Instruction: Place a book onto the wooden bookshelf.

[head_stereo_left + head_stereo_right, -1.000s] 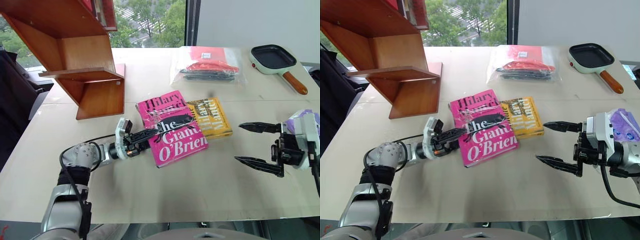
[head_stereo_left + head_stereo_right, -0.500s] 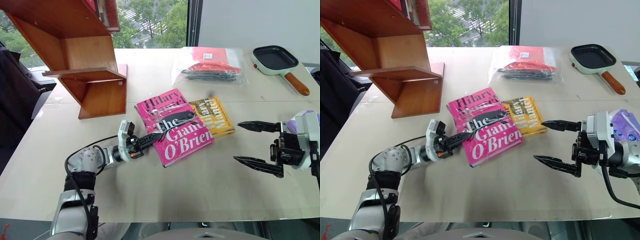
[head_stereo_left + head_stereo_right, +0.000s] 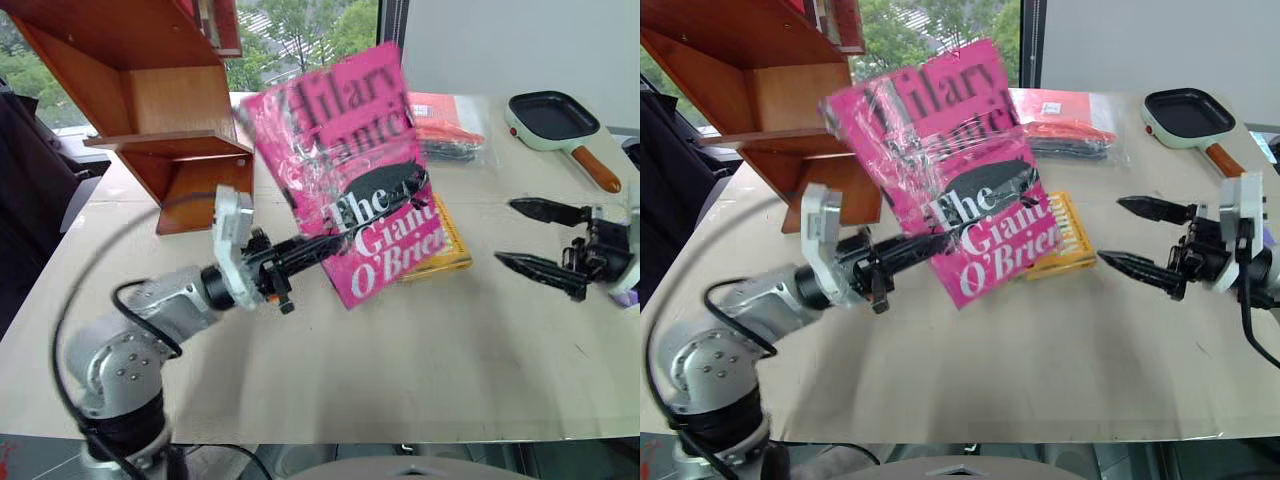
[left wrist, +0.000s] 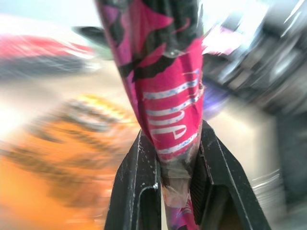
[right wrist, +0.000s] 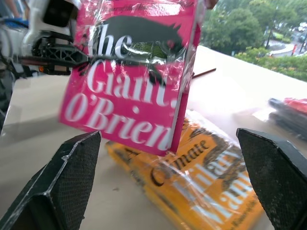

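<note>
The left gripper [image 3: 300, 250] is pinching the hot-pink paperback "The Giant, O'Brien" [image 3: 345, 170] at its left edge, both fingers [image 4: 144, 177] pressing tight against the covers. The book is hanging clear of the table [image 3: 330, 380], nearly upright and tilting, at centre, above the yellow book "A Change of Climate" [image 3: 1065, 250] lying flat. The pick-up is therefore judged done. The wooden bookshelf [image 3: 150, 110] is standing at about ten o'clock, and its shelf board is not yet bearing the paperback; carrying and setting down are judged to be outstanding. The right gripper [image 3: 1145, 240] is waiting at three o'clock, fingers spread wide, gripping nothing.
</note>
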